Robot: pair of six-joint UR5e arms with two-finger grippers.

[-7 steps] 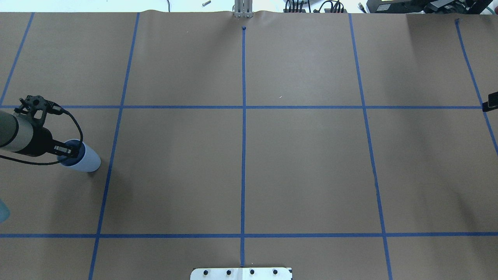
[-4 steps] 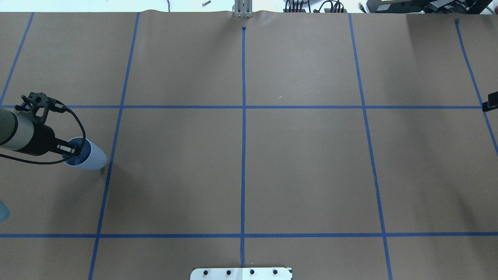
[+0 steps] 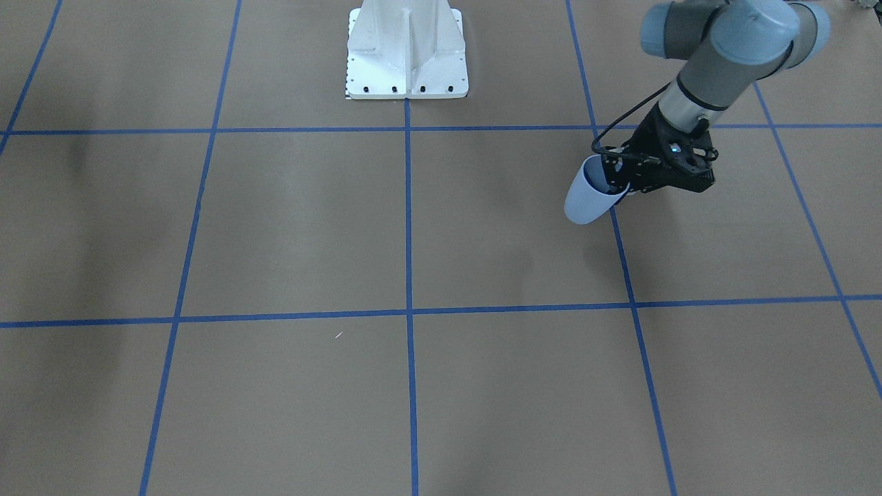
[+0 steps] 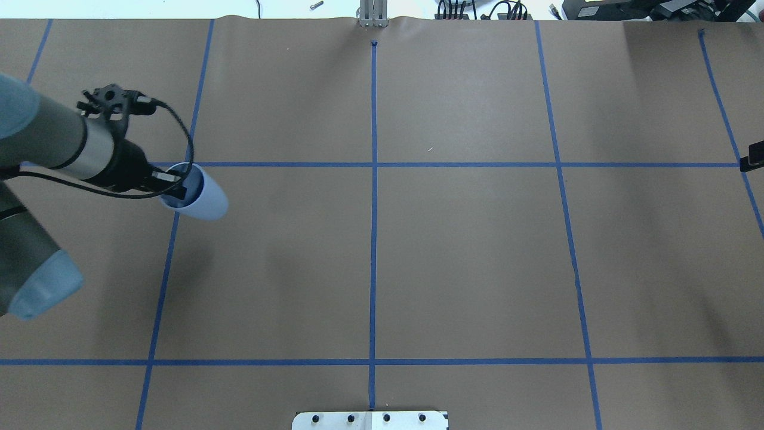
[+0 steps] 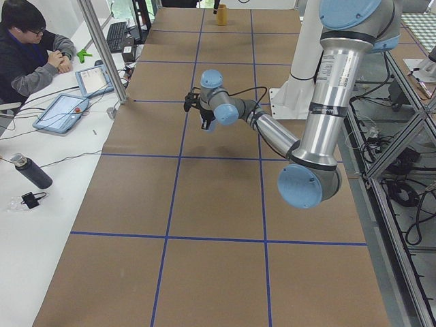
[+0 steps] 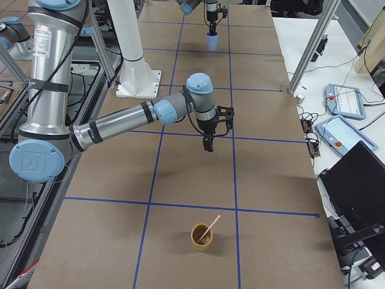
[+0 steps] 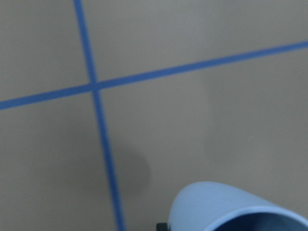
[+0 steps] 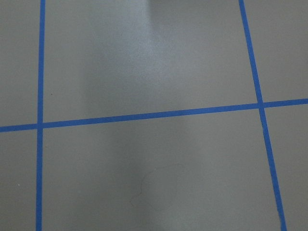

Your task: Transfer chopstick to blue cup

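One brown table (image 4: 477, 269) under blue tape grid (image 4: 373, 239), perhaps faintly creased.

— Where do they look from?
— Over my shoulders, facing me from across, each table (image 4: 477, 269) end, close on both wrists
— What's shared?
— The blue cup (image 4: 209, 201), overhead and front

Silver arms (image 5: 334, 88), pale blue joint caps (image 5: 300, 187), black left hand (image 3: 620, 180), looping black cable (image 4: 191, 143), white base (image 3: 406, 55)

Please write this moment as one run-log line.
left gripper shut on blue cup, held off table | right gripper state unclear | chopstick in brown cup
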